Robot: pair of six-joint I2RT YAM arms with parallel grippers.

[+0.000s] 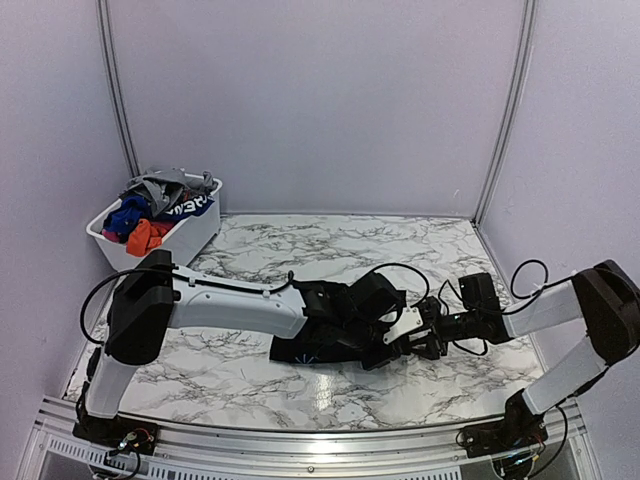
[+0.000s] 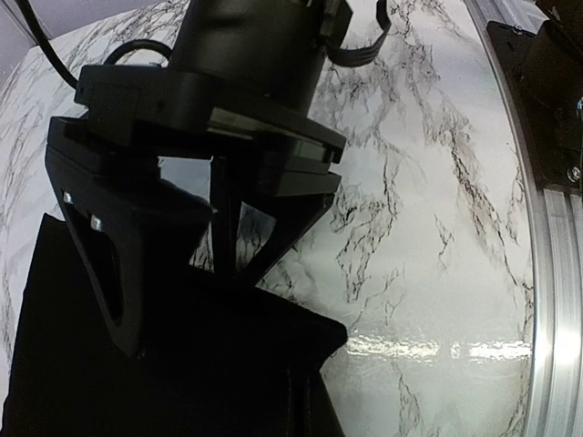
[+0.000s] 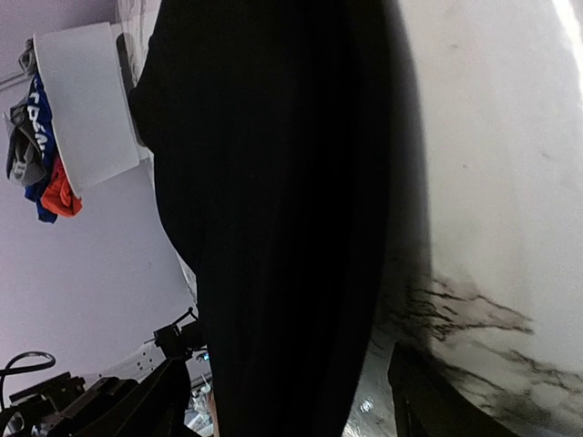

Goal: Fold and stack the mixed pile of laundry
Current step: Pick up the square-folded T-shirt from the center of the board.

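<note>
**Marble tabletop [image 1: 300,250] with one black garment spread at its middle**

Pale walls [image 1: 320,100] are seen on three sides of the tabletop. A black garment [image 1: 320,345] is laid out near the centre, slightly towards the near edge. The left gripper [image 2: 228,269] is reached across to it from the left, and its jaws are pressed together on the garment's edge. The right gripper [image 3: 290,360] is brought in low from the right; its fingers are held wide apart with the black cloth lying between them. A white basket [image 1: 195,235] is set at the far left corner, well apart from both grippers, and the remaining laundry is heaped in it: a grey piece [image 1: 160,185], a blue piece [image 1: 130,212] and an orange-red piece [image 1: 145,237].
</note>
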